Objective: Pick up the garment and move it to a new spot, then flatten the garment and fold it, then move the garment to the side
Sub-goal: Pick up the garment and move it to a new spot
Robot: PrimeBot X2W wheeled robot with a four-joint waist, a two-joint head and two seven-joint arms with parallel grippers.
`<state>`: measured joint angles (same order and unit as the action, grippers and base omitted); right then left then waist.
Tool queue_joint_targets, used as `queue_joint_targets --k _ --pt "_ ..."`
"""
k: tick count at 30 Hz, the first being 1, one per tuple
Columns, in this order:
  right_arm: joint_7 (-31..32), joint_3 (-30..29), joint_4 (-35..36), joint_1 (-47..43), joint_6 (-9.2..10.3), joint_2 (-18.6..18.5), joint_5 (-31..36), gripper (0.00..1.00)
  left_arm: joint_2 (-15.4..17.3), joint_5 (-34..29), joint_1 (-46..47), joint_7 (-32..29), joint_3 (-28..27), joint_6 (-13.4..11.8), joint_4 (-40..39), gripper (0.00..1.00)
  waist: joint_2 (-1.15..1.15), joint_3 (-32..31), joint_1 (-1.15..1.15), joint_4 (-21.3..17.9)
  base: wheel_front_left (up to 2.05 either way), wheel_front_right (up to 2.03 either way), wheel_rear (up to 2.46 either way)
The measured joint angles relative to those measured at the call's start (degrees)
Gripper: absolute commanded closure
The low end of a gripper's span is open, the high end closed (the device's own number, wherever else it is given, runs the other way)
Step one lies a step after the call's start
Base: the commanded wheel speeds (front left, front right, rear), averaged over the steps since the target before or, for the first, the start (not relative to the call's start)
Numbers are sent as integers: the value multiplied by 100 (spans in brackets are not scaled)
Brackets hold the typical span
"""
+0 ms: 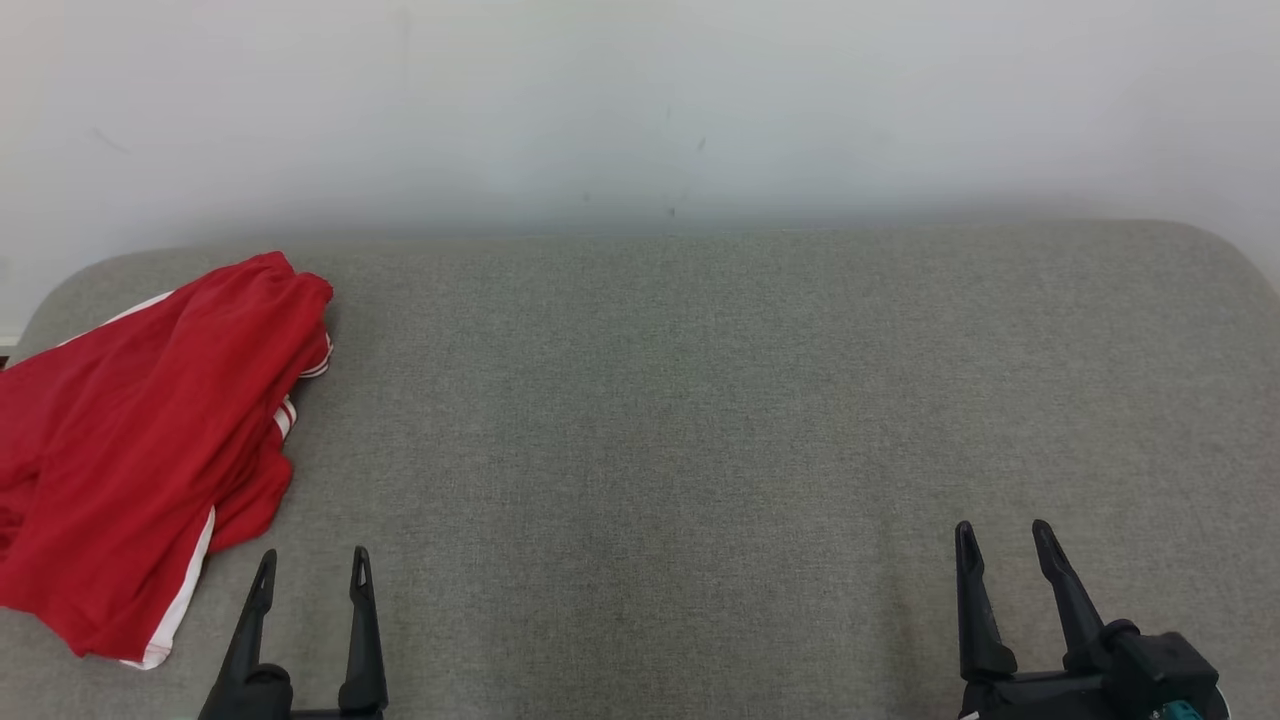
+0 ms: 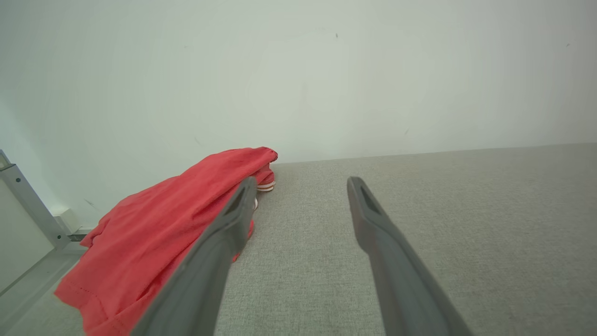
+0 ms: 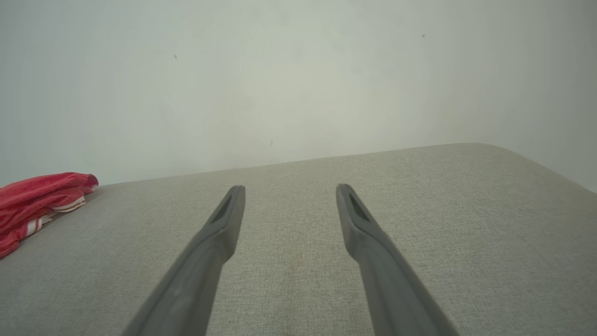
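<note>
The crumpled red fabric garment with white stripes (image 1: 140, 440) lies bunched at the left edge of the grey cloth-covered bench (image 1: 700, 400). Just beside it the left pincer (image 1: 312, 556) stands open, empty. The right pincer (image 1: 1002, 528), well apart, gapes empty too.

surface: tabletop (image 1: 700, 400), grey woven fabric, rounded far corners | behind: white wall (image 1: 640, 100), faint marks | left edge: metal rail (image 2: 28, 205)

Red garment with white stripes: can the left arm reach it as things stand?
Probably yes. The red, white-striped garment lies just left of the open left end effector on the grey fabric surface, nothing standing between them.
</note>
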<state>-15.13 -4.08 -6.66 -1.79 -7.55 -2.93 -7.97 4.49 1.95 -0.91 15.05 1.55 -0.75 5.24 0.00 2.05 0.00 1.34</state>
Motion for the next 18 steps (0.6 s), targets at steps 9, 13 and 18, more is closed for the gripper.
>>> queue_joint_targets --k 9,13,18 --pt "0 19 2 -52 0 0 -9 0 -18 -30 -1 0 -35 26 19 0 0 8 0 295 0 0 0" --pt "0 27 4 -56 0 0 -9 0 -32 -27 -8 0 -67 27 25 0 0 20 0 493 0 0 0" --pt "0 35 7 -76 0 0 -8 0 -41 -20 -21 0 -97 33 47 0 0 28 0 773 0 0 0"
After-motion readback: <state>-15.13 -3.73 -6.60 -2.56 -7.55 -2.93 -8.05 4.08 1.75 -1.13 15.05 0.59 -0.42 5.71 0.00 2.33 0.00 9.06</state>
